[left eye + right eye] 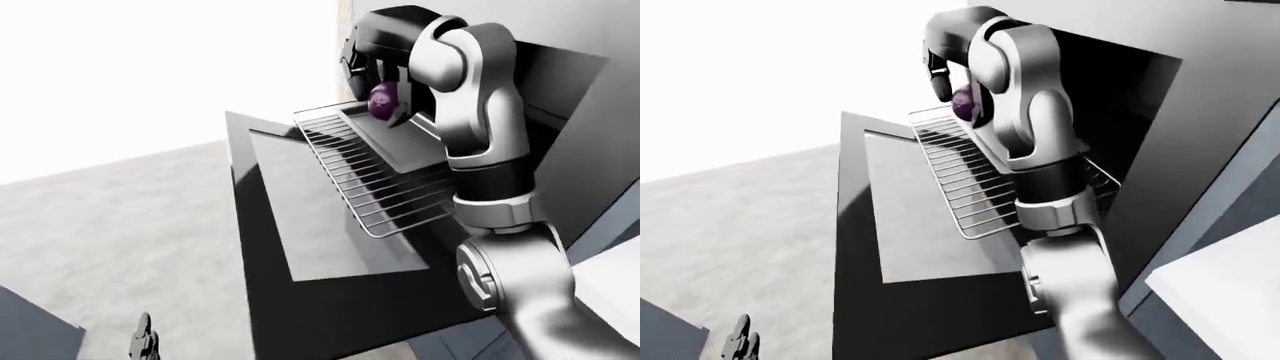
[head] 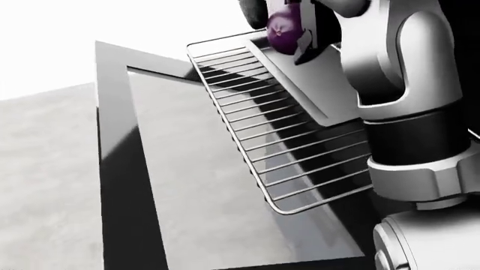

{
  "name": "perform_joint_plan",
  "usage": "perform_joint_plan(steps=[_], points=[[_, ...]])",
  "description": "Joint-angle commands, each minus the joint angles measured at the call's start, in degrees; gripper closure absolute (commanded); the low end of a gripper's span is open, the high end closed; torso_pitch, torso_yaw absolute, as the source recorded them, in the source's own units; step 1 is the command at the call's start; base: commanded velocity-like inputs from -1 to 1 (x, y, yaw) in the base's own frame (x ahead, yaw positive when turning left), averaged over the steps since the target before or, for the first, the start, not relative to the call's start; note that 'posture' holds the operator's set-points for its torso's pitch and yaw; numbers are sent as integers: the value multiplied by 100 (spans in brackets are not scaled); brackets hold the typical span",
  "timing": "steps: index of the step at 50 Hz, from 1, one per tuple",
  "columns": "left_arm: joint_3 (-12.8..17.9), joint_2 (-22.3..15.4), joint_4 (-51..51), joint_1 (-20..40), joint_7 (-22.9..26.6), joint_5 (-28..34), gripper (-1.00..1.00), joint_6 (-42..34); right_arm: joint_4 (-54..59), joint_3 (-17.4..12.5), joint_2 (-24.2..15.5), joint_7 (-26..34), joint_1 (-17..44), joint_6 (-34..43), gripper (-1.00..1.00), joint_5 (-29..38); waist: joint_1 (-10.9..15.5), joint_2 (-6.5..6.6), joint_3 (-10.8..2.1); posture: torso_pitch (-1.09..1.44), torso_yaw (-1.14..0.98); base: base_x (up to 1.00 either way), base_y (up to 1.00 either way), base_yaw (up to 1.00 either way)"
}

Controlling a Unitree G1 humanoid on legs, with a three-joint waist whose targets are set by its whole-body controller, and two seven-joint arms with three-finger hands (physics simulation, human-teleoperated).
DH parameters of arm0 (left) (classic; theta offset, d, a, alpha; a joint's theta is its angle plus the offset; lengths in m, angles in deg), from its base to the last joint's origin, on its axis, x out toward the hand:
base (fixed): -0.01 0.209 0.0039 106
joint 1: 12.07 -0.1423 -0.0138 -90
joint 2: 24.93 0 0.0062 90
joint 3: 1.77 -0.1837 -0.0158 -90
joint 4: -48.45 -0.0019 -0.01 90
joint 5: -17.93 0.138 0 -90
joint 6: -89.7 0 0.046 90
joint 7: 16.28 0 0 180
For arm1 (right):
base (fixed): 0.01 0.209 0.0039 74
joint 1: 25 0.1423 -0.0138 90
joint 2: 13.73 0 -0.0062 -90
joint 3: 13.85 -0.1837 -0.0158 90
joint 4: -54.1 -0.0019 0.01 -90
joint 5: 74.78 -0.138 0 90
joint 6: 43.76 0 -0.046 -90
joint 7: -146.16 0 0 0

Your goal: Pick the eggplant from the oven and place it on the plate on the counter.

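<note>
The oven door (image 1: 300,247) hangs fully open, its glass panel facing up, and the wire rack (image 2: 277,146) is drawn out over it. A shallow metal tray (image 2: 300,84) sits on the rack toward the upper right of the head view.

The right hand (image 1: 385,90) is raised at the top of the oven opening, above the far end of the tray. Its dark fingers (image 2: 306,48) are curled around the eggplant (image 2: 283,31), which shows as a rounded purple body with its pale end turned toward the camera. The eggplant is clear of the tray surface, held just above it. The grip appears to be closed on both sides of the eggplant, though the upper part of the hand is cut off in the head view and the exact finger contact cannot be confirmed there.

The right arm (image 1: 480,150) rises from the lower right of all three views, with the forearm upright beside the rack.

The left hand (image 1: 143,341) shows only at the bottom edge of the left-eye and right-eye views, low over the grey floor (image 1: 110,225), well apart from the oven. Whether it is open or closed cannot be told at that size.
</note>
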Motion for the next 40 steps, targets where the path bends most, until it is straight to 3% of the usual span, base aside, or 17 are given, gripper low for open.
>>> perform_joint_plan(steps=[1,5,9,10,11,12,14,17,21,23,24,25,29,31,37,39,40], points=[[20,-49,301,65,10,29,-100,72,-284,-160,-111,-129,282,55,100,9,-31,52,-179,-30,0,-73,25,0],[55,-11,479,20,22,89,-100,-43,-346,-183,-134,-96,301,121,100,-12,-59,-30,-158,-30,0,-72,25,0],[107,43,646,-33,50,148,-100,-125,-408,-205,-170,-76,262,219,100,-36,-152,-211,-9,-30,0,-73,25,0],[117,47,669,-32,54,166,-100,-145,-414,-208,-181,-81,261,227,100,-48,-190,-342,8,-30,0,-72,25,0],[124,57,693,-32,56,188,-100,-161,-461,-212,-174,-63,247,267,100,-60,-288,-662,-81,-30,0,-73,25,0],[131,66,724,-38,59,201,-100,-178,-486,-210,-175,-66,224,284,100,-64,-343,-453,69,-30,0,-73,27,0],[150,84,804,-60,66,229,-100,-214,-532,-205,-162,-53,186,379,100,-48,-310,-607,-206,-30,0,-66,13,0],[180,114,904,-84,83,264,-100,-276,-633,-242,-86,-15,176,536,100,-180,-224,-361,-196,-30,0,-43,0,0],[204,145,962,-94,110,309,-100,-316,-625,-245,-77,-75,218,719,99,-309,-331,-18,37,-30,0,-6,0,0],[198,154,981,-89,95,374,-100,-349,-723,-229,-66,-43,186,802,99,-381,-392,315,48,-30,0,0,0,0],[198,160,968,-81,93,394,-100,-345,-761,-224,-64,-29,174,842,99,-401,-421,589,-14,-30,0,0,0,0],[196,163,955,-69,92,410,-100,-343,-778,-231,-54,-34,177,892,98,-434,-317,288,192,-30,0,0,0,0],[173,195,1105,-105,79,488,-100,-406,-875,-248,-36,-5,218,1176,98,-573,-369,218,-177,-30,0,0,0,-8],[169,218,1206,-139,77,530,-100,-465,-939,-242,-54,31,228,1268,98,-614,-380,189,-49,-30,0,0,0,-73],[140,181,682,45,1,676,-100,-283,-1175,-256,-123,107,213,1400,97,-727,-312,-95,17,-30,0,0,0,-100],[110,147,521,118,-18,658,-100,-209,-1333,-285,-158,225,213,1482,97,-773,-383,-326,-47,-30,0,0,0,-100],[92,134,479,135,-35,657,-100,-185,-1376,-288,-181,247,214,1497,97,-787,-470,-558,-136,-30,0,0,0,-100]])
